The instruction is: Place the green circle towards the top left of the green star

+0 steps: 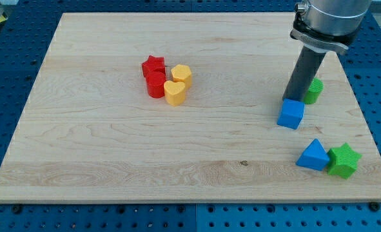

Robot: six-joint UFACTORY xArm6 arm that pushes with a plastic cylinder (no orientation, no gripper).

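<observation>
Green circle [315,90] is seen near the view's right edge of the wooden board [113,161], mostly hidden behind the dark rod; only its right part shows, so shape is barely made out.

Near to far: green star [343,160] sits at bottom right, w/ blue triangle [313,156] just beside it on its left, the two touching or nearly so. Further up, blue cube [291,114] is found, well apart from the triangle. Tip [292,98] is placed right behind the cube's top edge, approx. touching it; contact can't be confirmed. Green circle lies just to the right of the rod, close to or against it, and well above the green star, slightly to its left.

No hand or jaws are fitted; rod ends plain, so nothing is pinched.

Further back, toward center-left, a tight cluster is seen: yellow heart [175,92] in front, red cylinder [155,85] touching it on the left, yellow block [182,75] behind on the right, red star [153,66] farthest back. The cluster is well apart from the tip.
</observation>
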